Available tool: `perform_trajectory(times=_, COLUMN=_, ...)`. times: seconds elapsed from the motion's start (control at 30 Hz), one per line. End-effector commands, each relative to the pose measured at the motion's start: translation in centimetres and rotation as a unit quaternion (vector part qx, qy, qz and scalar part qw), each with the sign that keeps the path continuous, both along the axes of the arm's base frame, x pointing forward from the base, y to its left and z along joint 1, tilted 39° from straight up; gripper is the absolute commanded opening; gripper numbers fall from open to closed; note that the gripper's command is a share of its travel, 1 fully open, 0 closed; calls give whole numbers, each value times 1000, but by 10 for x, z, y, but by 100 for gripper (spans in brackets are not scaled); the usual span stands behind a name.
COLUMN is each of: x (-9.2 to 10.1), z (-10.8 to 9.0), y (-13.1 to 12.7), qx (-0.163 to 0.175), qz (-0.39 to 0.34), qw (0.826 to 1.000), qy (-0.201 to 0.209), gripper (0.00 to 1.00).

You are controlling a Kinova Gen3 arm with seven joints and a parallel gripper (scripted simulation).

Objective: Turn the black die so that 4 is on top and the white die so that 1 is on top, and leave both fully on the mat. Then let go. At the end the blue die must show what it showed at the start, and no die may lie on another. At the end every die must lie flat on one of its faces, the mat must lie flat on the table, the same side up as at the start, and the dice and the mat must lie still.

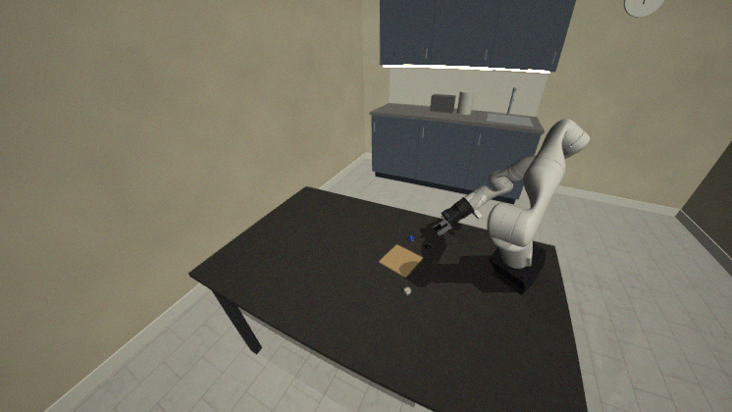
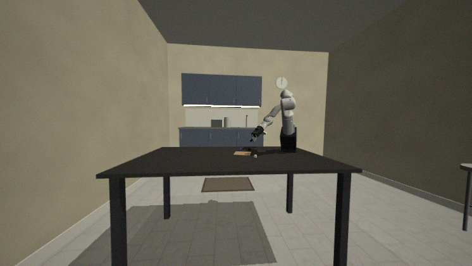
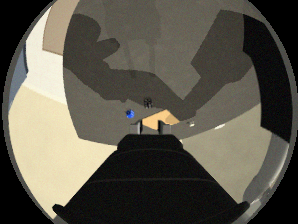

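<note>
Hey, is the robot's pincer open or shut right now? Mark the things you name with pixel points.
Open: in the wrist view, the fingers of the pincer [image 1: 441, 228] [image 2: 252, 140] [image 3: 150, 128] stand apart, with nothing held between them.

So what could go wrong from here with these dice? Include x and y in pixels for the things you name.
The black die [image 1: 427, 245] [image 3: 148, 103] sits off the mat [image 1: 393, 258] [image 2: 242, 153] [image 3: 156, 120] in the arm's shadow, dark on dark, so its face could be misread. The blue die [image 1: 411, 238] [image 2: 240, 149] [image 3: 130, 114] lies close by, so the open tool [image 1: 441, 228] [image 2: 252, 140] [image 3: 150, 124] might knock it onto another face. The white die [image 1: 407, 290] [image 2: 255, 156] [image 3: 191, 123] is also off the mat, and might roll to a wrong number when set down.
</note>
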State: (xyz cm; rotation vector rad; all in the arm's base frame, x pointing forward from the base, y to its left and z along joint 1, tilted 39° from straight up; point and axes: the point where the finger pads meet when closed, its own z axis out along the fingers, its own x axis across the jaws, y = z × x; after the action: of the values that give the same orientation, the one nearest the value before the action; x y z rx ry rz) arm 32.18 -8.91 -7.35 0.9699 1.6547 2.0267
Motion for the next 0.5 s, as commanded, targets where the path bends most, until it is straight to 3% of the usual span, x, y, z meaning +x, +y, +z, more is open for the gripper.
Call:
perform_trajectory(times=0.0, x=-2, z=3, y=-2, qx=-24, qz=24, qw=999, qy=24, gripper=70)
perform_trajectory(times=0.27, x=-3, z=7, y=-2, qx=-106, qz=93, qw=980, qy=144, gripper=70)
perform_trajectory(times=0.33, x=-3, z=7, y=-2, qx=-106, qz=93, qw=980, qy=144, gripper=70)
perform_trajectory(times=0.47, x=0, z=16, y=-2, qx=-164, qz=118, qw=958, qy=203, gripper=70)
